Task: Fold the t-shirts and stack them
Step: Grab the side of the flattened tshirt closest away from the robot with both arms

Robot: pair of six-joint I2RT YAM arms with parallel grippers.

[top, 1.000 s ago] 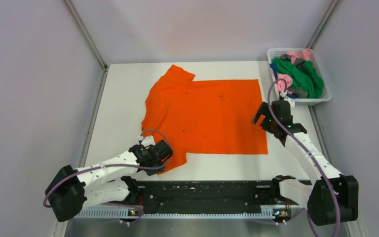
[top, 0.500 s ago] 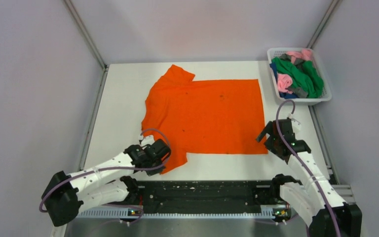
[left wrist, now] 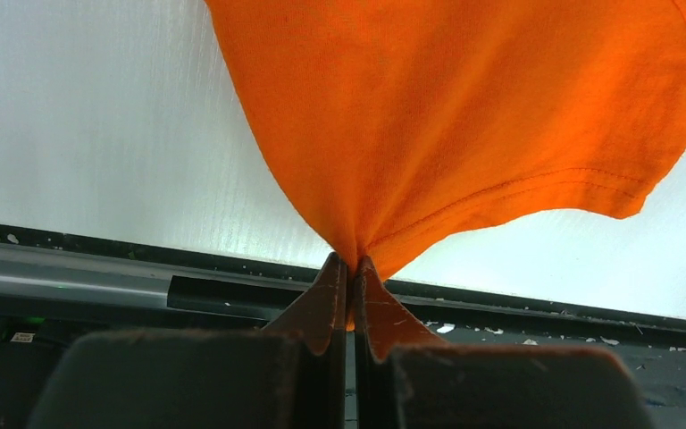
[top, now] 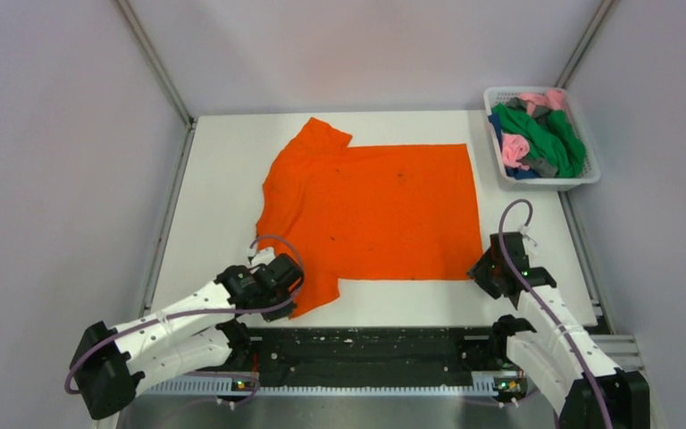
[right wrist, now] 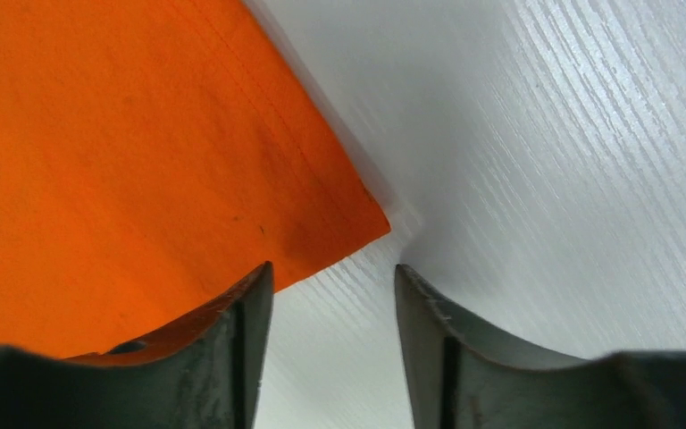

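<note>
One orange t-shirt [top: 375, 210], one basket [top: 554, 185], two arms [top: 179, 313] [top: 549, 317].

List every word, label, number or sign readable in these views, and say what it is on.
No text can be read in any view.
On the orange t-shirt: no print visible.
On the white basket: no label visible.
The small white sticker, low in the left wrist view: too blurred to read.

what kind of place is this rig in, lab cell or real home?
Most likely a lab test cell, not a home. Plain walls box in a white table; the left arm and right arm are bolted at its near edge; an orange t-shirt and a basket of shirts are the props.
</note>
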